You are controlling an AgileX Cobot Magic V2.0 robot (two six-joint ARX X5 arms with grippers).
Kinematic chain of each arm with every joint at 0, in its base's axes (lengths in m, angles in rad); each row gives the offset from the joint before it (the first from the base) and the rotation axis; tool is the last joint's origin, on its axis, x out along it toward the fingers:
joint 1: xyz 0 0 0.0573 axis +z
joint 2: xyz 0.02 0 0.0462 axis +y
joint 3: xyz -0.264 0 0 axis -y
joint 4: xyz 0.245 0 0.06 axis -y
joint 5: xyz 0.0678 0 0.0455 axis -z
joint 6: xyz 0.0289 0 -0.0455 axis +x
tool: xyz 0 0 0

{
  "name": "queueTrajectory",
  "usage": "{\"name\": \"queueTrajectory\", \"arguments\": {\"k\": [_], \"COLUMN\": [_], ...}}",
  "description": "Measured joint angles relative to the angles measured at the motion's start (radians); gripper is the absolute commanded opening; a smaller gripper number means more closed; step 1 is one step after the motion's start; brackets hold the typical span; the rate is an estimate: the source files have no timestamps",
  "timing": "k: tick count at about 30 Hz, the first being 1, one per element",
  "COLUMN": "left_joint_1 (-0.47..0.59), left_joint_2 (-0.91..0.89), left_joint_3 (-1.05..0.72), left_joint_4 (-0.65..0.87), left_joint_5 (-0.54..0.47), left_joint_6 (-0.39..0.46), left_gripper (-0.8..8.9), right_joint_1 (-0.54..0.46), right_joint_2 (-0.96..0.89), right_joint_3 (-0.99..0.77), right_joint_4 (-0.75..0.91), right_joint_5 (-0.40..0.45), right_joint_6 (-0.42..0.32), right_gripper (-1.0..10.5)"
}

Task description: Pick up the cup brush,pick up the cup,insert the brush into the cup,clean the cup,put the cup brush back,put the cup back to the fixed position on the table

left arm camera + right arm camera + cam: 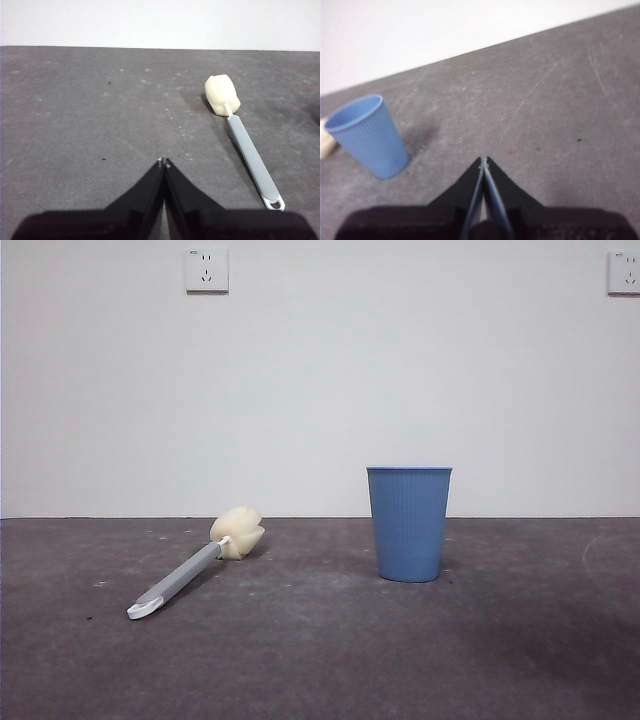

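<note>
Front view: cup brush (195, 568) lies flat, so we risk our pressed-together left gripper (164, 162) skidding off its handle; right gripper (483, 161), also pressed together, w/ nothing held.

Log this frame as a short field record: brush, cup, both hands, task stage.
cup brush: lying flat on the table, sponge head toward the wall, apart from the cup
cup: upright, mouth open, nothing in it
left hand: jaws shut, holding nothing, short of the brush
right hand: jaws shut, holding nothing, off to the cup's side
stage: nothing picked up yet
</note>
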Motion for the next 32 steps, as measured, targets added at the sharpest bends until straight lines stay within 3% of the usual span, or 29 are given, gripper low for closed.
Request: {"name": "queueTrajectory", "arguments": {"k": [5,10,19,23,28,32], "left_joint_1": [0.000,0.000,0.000,0.000,0.000,0.000], "left_joint_2": [0.000,0.000,0.056,0.108,0.179,0.231], "left_joint_3": [0.000,0.036,0.224,0.325,0.455,0.555], "left_joint_4": [0.017,0.002,-0.096,-0.183,-0.286,-0.385], "left_joint_5": [0.023,0.071,0.149,0.227,0.319,0.398], "left_joint_6": [-0.041,-0.138,-0.222,-0.229,-0.209,-0.165], "left_gripper": [-0.08,-0.07,-0.07,-0.07,-0.07,-0.07], "right_joint_1": [0.000,0.000,0.000,0.000,0.002,0.021], "right_joint_2": [0.000,0.010,0.118,0.206,0.311,0.371], "right_joint_3": [-0.001,0.036,0.263,0.379,0.535,0.644], "right_joint_4": [0.024,0.016,-0.018,-0.092,-0.231,-0.346], "right_joint_5": [-0.004,-0.093,-0.224,-0.346,-0.525,-0.596], "right_joint_6": [0.077,0.148,0.173,0.138,0.041,-0.036], "right_gripper": [-0.1,-0.1,-0.1,-0.1,-0.1,-0.1]}}
